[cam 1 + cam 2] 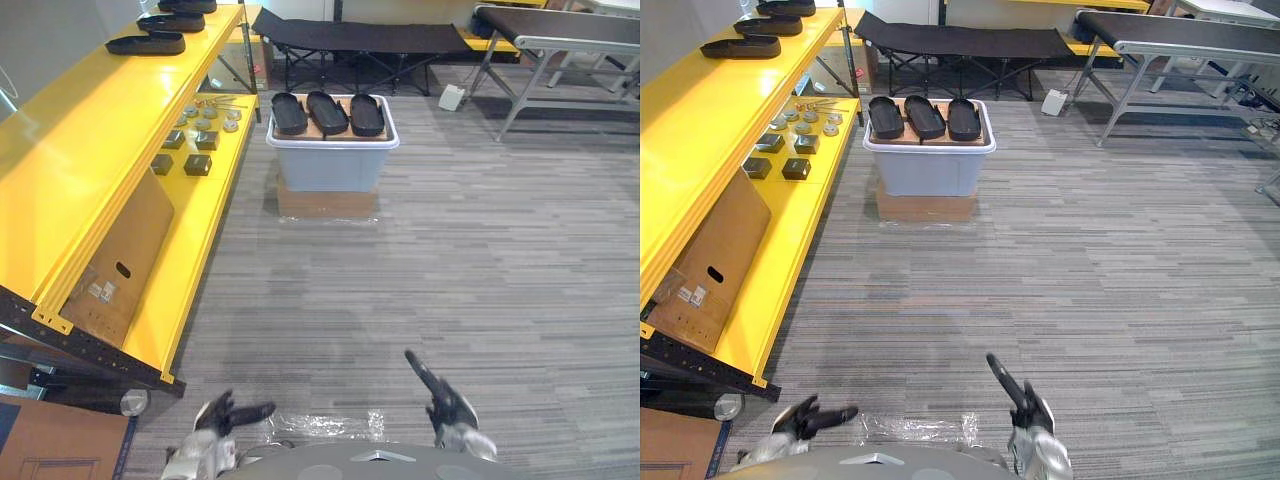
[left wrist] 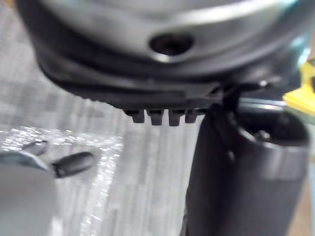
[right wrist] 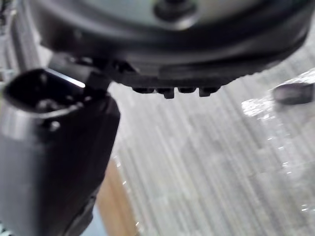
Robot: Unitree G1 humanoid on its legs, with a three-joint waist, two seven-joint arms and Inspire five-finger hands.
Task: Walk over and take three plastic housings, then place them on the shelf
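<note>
Nearest, the left hand [image 1: 226,414] and right hand [image 1: 444,399] are held low, fingers straight and empty. Three plastic housings [image 1: 328,113] are laid on a grey bin [image 1: 330,168] far ahead, just right of the yellow shelf [image 1: 95,150]. A square approach is advised before reaching.

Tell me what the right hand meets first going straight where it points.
The right hand points ahead, slightly left, over bare carpet; the way looks free until the grey bin of black housings, though depth is unclear.

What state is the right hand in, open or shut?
Open: the right hand points straight fingers over the carpet, holding nothing; three housings lie on the bin.
</note>
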